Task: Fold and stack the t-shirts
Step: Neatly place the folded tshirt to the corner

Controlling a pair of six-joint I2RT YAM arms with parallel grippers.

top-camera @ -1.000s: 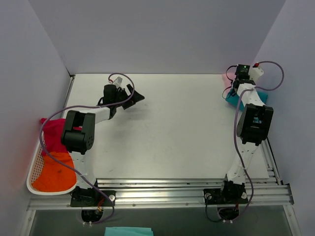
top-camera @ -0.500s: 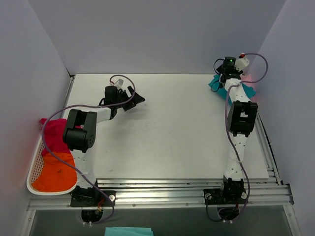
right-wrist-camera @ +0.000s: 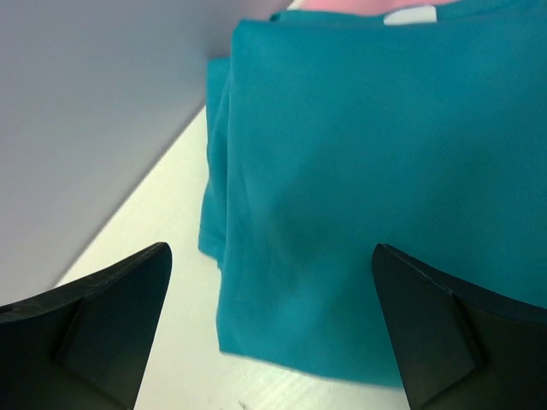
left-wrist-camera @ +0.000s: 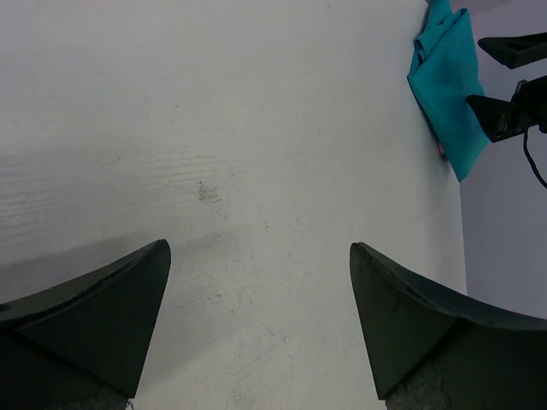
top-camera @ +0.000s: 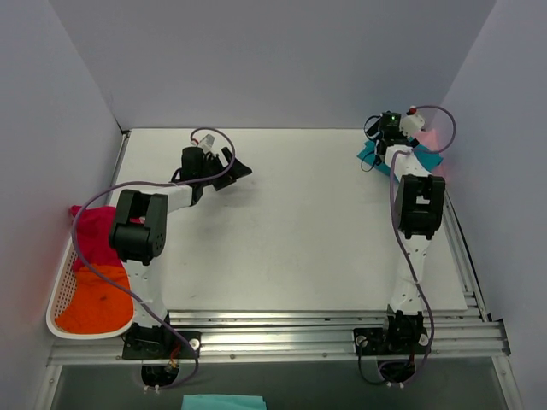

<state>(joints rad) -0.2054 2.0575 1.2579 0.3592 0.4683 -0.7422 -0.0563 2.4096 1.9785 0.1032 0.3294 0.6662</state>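
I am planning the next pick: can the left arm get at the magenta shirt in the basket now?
Probably yes: the magenta shirt lies uncovered in the basket beside that arm, and the left gripper is open and empty.

The left arm [top-camera: 137,231] and right arm [top-camera: 416,205] have white links, bulky black joint housings and black base plates [top-camera: 145,342]. A thin purple cable [top-camera: 73,231] runs in loose loops along each arm. On the left pincer [left-wrist-camera: 258,248] and right pincer [right-wrist-camera: 272,248], the fingers [left-wrist-camera: 102,307] are matt black and broad, tapering to wedge-shaped tips.

Left gripper [left-wrist-camera: 258,246], right gripper [right-wrist-camera: 272,248]: jaws wide.
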